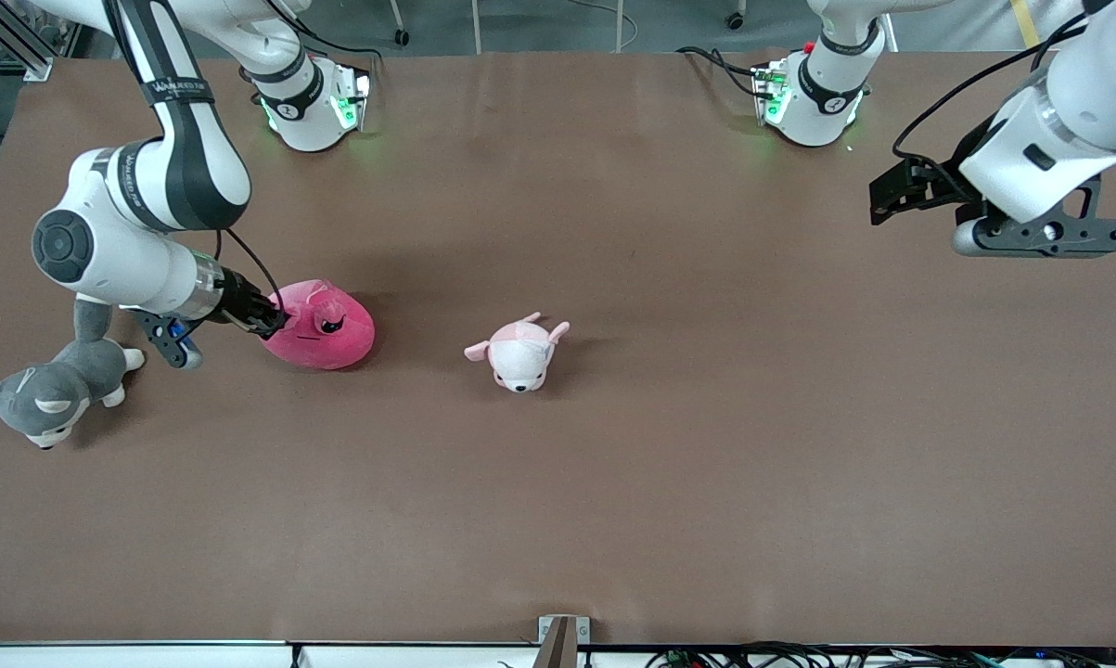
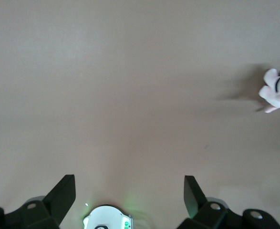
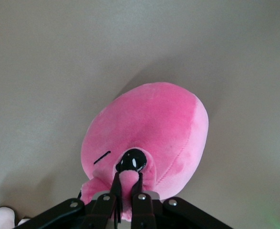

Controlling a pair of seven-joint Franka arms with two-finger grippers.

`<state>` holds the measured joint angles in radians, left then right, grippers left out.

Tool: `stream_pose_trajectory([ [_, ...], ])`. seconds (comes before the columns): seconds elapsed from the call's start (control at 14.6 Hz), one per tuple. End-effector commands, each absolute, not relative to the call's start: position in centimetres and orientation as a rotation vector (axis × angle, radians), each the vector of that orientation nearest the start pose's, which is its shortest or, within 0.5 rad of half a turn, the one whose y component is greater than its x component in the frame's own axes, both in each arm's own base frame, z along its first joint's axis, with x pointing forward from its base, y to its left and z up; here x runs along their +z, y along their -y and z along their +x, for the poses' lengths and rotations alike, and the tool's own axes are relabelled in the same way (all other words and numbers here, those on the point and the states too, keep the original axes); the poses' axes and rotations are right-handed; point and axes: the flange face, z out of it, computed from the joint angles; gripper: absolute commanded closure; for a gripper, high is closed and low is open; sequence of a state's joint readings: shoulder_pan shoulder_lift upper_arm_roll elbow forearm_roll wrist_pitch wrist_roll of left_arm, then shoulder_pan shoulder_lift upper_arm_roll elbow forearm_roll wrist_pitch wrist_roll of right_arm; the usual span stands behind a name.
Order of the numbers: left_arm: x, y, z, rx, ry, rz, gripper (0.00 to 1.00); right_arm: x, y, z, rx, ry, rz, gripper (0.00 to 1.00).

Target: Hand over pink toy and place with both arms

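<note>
Hot-pink plush, the pink toy, was found on the table toward the right arm's edge, pinched at a small protrusion by the right gripper. The left gripper was held wide open, empty, above its own end
</note>
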<state>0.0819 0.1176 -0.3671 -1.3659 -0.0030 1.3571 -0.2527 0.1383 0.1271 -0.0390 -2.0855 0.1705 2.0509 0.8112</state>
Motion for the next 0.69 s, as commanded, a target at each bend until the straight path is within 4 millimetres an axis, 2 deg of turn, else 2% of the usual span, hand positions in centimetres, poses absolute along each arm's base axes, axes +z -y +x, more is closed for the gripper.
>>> stream_pose_trajectory([
  [0.0,62.5,11.3,53.1,0.1,-0.133,-3.116,0.0,36.1,-4.3,53.7,0.278,-1.084,-2.856,0.59],
  [0.07,61.9,9.8,53.4,0.079,-0.188,-3.118,0.0,36.2,-3.6,53.8,0.268,-1.014,-2.877,0.27],
  [0.14,61.5,8.2,53.9,0.07,-0.22,-3.121,0.0,36.5,-2.8,54.1,0.252,-0.979,-2.886,0.04],
  [0.21,61.3,7.2,54.3,0.073,-0.23,-3.124,0.0,37.1,-2.4,54.4,0.233,-0.929,-2.91,0.0],
  [0.34,61.1,4.4,54.7,0.075,-0.221,-3.128,0.0,38.7,-1.6,55.2,0.189,-0.814,-2.963,0.0],
  [0.48,61.4,3.2,54.9,0.063,-0.255,-3.129,0.0,41.8,-1.3,56.4,0.15,-0.651,-3.056,0.0],
  [0.62,62.7,2.7,54.9,0.03,-0.243,-3.128,0.0,45.4,-0.7,57.4,0.121,-0.427,-3.149,0.0],
])
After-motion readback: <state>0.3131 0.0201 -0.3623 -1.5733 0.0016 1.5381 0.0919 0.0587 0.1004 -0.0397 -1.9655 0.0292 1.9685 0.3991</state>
